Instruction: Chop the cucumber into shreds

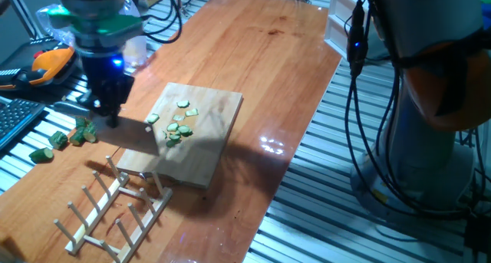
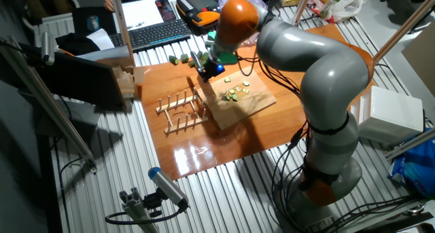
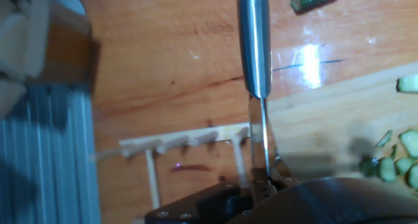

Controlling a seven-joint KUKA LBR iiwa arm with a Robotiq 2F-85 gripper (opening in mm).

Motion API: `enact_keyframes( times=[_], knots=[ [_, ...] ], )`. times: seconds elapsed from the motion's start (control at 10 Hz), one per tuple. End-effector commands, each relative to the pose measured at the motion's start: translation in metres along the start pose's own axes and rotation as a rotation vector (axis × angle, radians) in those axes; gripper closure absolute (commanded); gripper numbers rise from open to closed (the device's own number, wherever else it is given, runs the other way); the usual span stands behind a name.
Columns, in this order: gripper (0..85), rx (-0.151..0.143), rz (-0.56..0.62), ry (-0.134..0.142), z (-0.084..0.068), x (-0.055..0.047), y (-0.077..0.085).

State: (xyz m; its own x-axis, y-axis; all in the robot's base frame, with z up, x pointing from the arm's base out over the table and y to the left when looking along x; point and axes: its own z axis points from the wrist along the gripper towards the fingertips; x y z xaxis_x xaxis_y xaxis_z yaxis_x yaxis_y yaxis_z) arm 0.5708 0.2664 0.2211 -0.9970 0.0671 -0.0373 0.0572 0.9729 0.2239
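Note:
My gripper [image 1: 107,113] is shut on a knife [image 3: 256,48] and holds it over the left edge of the wooden board [image 1: 211,159]; it also shows in the other fixed view [image 2: 207,70]. In the hand view the blade is edge-on, running up from the fingers at the bottom [image 3: 262,185]. The shreds [image 1: 178,125] lie in a loose cluster on the board, just right of the blade, and show in the other fixed view [image 2: 236,92] and the hand view [image 3: 400,160]. No single whole cucumber chunk shows on the board.
A scattered group of dark green chunks [image 1: 65,139] lies on the table left of the board. A wooden peg rack [image 1: 115,209] stands in front of the board. A keyboard [image 2: 153,32] and an orange device [image 1: 46,64] lie beyond the table's edge.

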Motion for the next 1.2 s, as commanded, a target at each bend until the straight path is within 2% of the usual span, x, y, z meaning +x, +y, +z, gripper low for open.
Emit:
enact_keyframes(
  times=[0.0,0.1,0.2,0.4,0.7,0.8,1.1],
  knots=[
    [85.0,0.017,-0.009,-0.017,0.007,0.004,0.029],
    [85.0,0.045,-0.026,-0.032,0.014,0.007,0.037],
    [85.0,0.075,-0.059,-0.034,0.021,0.007,0.042],
    [85.0,0.073,-0.062,-0.038,0.030,0.010,0.046],
    [85.0,0.073,-0.090,-0.046,0.035,0.003,0.039],
    [85.0,0.056,-0.078,-0.048,0.033,0.003,0.038],
    [85.0,0.078,-0.110,-0.084,0.035,0.001,0.033]
  ],
)
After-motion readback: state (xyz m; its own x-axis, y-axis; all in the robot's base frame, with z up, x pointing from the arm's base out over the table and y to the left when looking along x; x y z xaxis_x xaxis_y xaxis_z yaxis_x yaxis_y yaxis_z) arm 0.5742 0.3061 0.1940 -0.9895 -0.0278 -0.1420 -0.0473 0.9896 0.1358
